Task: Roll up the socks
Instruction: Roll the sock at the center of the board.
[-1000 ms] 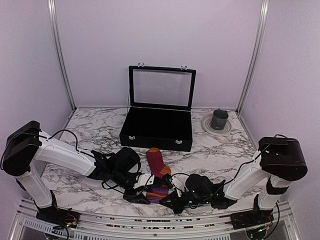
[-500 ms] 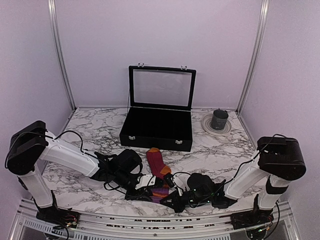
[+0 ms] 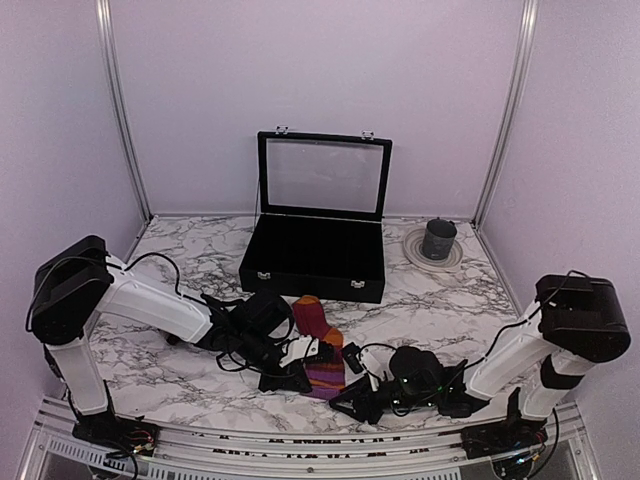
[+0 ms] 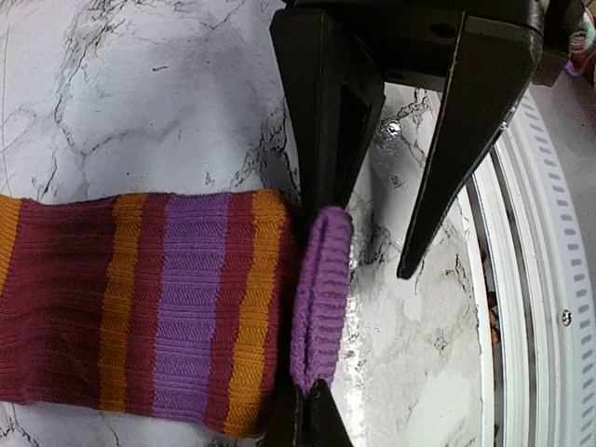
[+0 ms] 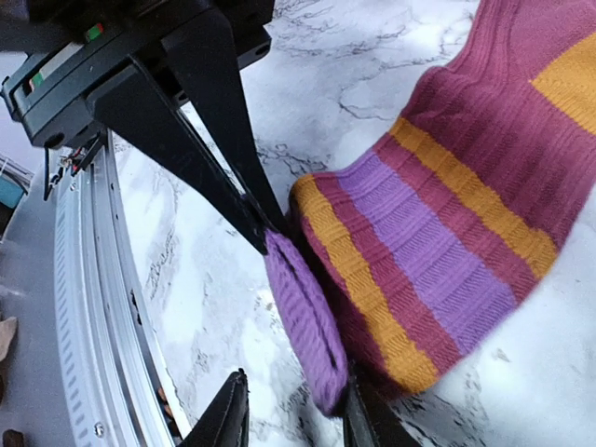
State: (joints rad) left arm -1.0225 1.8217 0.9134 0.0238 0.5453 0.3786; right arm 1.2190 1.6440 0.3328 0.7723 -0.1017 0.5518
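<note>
One of the socks (image 3: 318,352), magenta-red with orange and purple stripes, lies flat near the table's front edge. Its purple cuff (image 4: 321,298) is folded up and over. My left gripper (image 4: 313,399) is shut on one end of that cuff, fingertips pinched tight on it. My right gripper (image 5: 293,410) faces it from the other side and stands open, one finger (image 5: 365,414) against the cuff (image 5: 303,321) and the other finger apart from it. Dark fabric shows in the fold; I cannot tell what it is.
A black case (image 3: 312,265) with its glass lid raised stands behind the sock. At the back right a dark cup (image 3: 438,238) rests on a pale plate (image 3: 413,247). The metal front rail (image 4: 526,279) runs close beside the grippers.
My left gripper moved right and closed on the purple cuff. My right gripper opened and let go of it. The sock's near end shifted slightly right.
</note>
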